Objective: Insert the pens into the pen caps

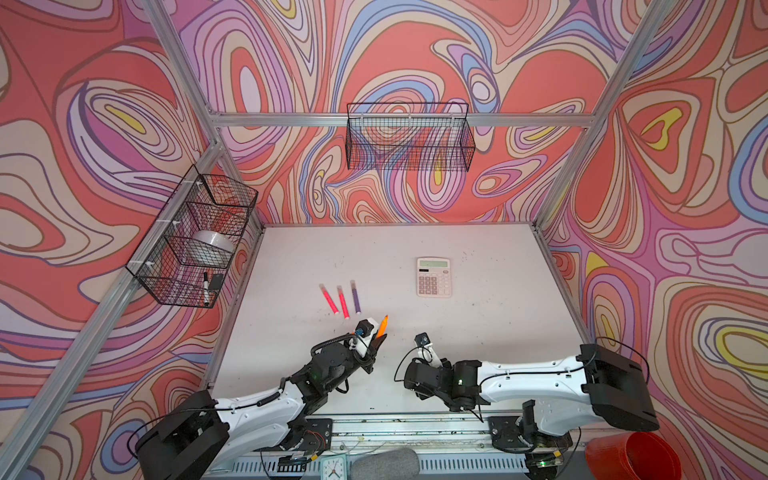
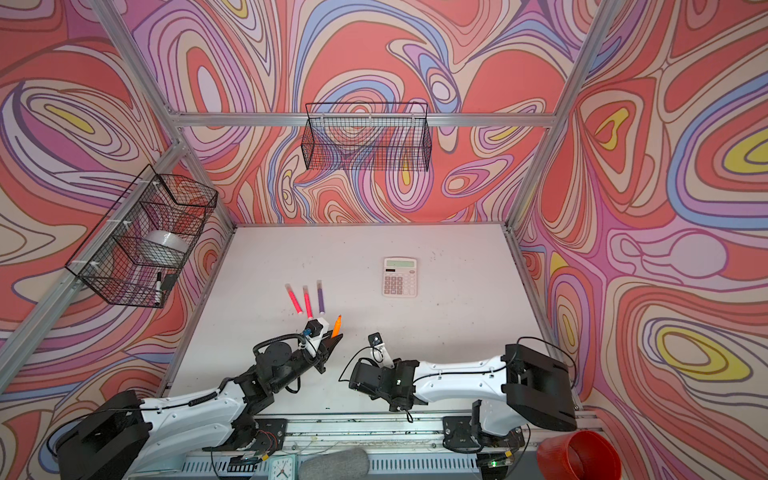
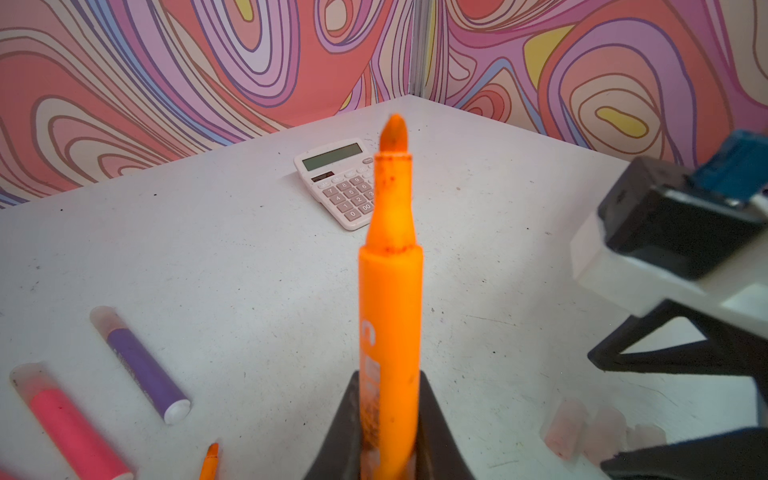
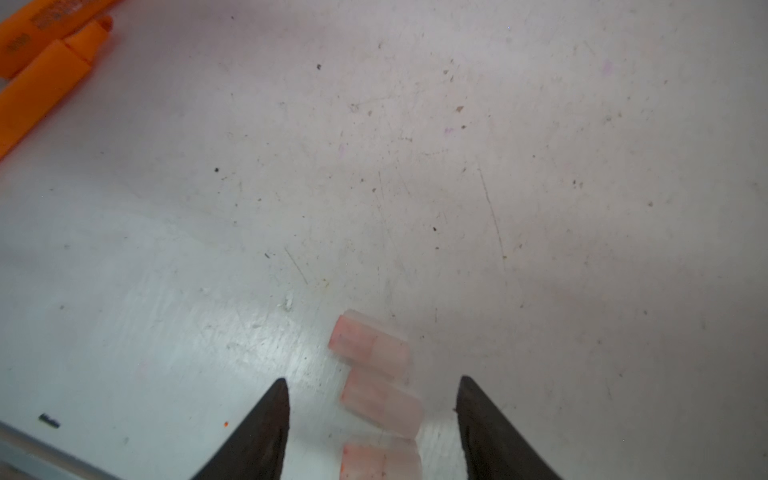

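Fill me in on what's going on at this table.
The left claw is shut on an uncapped orange pen, holding its tip up off the table. The right claw hangs open over three loose pale caps lying in a row. Two pink pens and a purple pen lie capped side by side near a calculator. More orange pens lie on the table.

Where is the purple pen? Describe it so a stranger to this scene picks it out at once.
Find the pale calculator on the white table. Left of it in both top views three capped markers lie in a row: two pink pens and the purple pen. The purple pen is the one nearest the calculator, and the only one not pink.
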`<state>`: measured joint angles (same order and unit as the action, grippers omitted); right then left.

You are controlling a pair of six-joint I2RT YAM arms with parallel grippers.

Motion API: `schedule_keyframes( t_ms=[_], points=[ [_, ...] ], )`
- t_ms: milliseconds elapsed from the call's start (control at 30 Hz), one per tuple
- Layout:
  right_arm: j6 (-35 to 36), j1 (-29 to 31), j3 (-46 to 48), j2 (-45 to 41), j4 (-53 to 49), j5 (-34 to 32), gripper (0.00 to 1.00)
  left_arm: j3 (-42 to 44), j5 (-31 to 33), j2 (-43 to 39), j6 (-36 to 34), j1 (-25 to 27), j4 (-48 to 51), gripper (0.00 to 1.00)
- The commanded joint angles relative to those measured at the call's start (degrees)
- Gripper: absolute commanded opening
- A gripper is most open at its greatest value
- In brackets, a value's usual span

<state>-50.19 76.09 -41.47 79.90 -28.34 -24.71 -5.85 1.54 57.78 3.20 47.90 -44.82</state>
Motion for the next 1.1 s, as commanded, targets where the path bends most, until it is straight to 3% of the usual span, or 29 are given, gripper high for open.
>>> schedule_keyframes(
  t_ms=[0, 233, 400, 567, 833, 1067],
  points=[
    [-1.15, 1.58, 2.76, -2.82, -2.72, 1.65, 0.66, 0.75, 0.49, -0.83, -0.53, -0.17, -2.05, 0.00],
    [-7.93, 7.03, 4.48, -7.86, -8.29, 3.96, 0.38, 0.61, 0.56, -1.09, -0.32, -0.17, -1.78, 0.00],
    [-10.84, 8.53, 4.74, -4.45, -9.11, 5.55, 0.26, 0.53, 0.39, -2.29, -0.10, -0.16, -0.30, 0.00],
    [-11.81, 8.66, 4.47, 0.34, -7.22, 4.96, 0.22, 0.70, 0.87, -3.69, -0.28, -0.15, 0.38, 0.00],
    [-11.80, 8.16, 6.24, 0.06, -2.33, 3.03, 0.22, 0.52, 0.75, -6.43, -0.26, -0.13, 2.89, 0.00],
    [-10.31, 4.72, 5.59, 4.31, -0.19, 3.31, 0.20, 0.50, 0.76, -6.72, -0.30, -0.17, 3.07, 0.00]
  ],
)
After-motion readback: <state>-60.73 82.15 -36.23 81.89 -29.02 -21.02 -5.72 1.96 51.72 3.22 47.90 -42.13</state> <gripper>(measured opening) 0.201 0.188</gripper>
